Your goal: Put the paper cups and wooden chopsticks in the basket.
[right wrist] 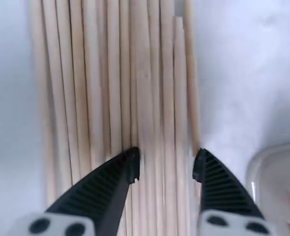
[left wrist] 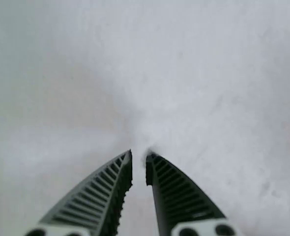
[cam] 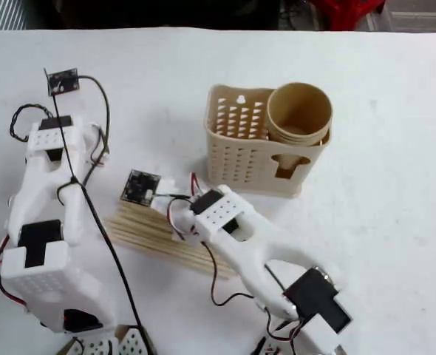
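Several wooden chopsticks (cam: 138,228) lie flat on the white table (cam: 380,222) in a loose bundle in front of the basket (cam: 251,159). Their long axis slants from near the left arm (cam: 48,214) toward the table's front edge, and the right arm (cam: 255,248) crosses over that nearer end. The right gripper (right wrist: 165,160) hangs over the bundle, jaws apart, with a few sticks running lengthwise between them. Stacked paper cups (cam: 299,111) stand upright, mouths up, in the basket's right part. The left gripper (left wrist: 139,160) is almost closed on nothing over bare table, well apart from the basket.
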{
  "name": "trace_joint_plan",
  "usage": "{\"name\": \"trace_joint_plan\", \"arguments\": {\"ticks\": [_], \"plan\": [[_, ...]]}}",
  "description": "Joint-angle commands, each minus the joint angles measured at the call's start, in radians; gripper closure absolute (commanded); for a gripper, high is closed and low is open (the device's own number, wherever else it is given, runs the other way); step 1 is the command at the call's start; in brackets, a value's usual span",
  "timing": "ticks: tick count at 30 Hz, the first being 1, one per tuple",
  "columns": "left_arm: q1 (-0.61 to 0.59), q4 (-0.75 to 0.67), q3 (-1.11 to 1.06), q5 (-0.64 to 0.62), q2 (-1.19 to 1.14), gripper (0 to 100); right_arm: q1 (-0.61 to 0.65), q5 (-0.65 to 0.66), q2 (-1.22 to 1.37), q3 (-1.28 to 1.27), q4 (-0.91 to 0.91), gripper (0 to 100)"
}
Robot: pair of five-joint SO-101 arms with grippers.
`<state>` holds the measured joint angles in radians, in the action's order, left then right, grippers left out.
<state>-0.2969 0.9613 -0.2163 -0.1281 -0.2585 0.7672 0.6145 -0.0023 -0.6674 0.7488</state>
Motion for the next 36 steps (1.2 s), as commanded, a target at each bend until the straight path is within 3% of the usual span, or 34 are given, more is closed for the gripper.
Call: {"name": "trace_joint_plan", "arguments": {"ticks": [1,25,31,36], "plan": [[-0.007,-0.020,0.005,-0.005,0.004,93,-0.025,0.006,-0.025,0.034,-0.016,88.7],[-0.007,-0.020,0.005,-0.005,0.004,93,-0.059,0.015,-0.177,0.014,0.116,93.7],[-0.007,-0.020,0.005,-0.005,0.004,93,-0.189,0.015,-0.168,0.044,0.107,80.5],[-0.008,-0.018,0.005,-0.005,0.004,93,-0.196,0.015,-0.093,0.044,0.019,80.5]]}}
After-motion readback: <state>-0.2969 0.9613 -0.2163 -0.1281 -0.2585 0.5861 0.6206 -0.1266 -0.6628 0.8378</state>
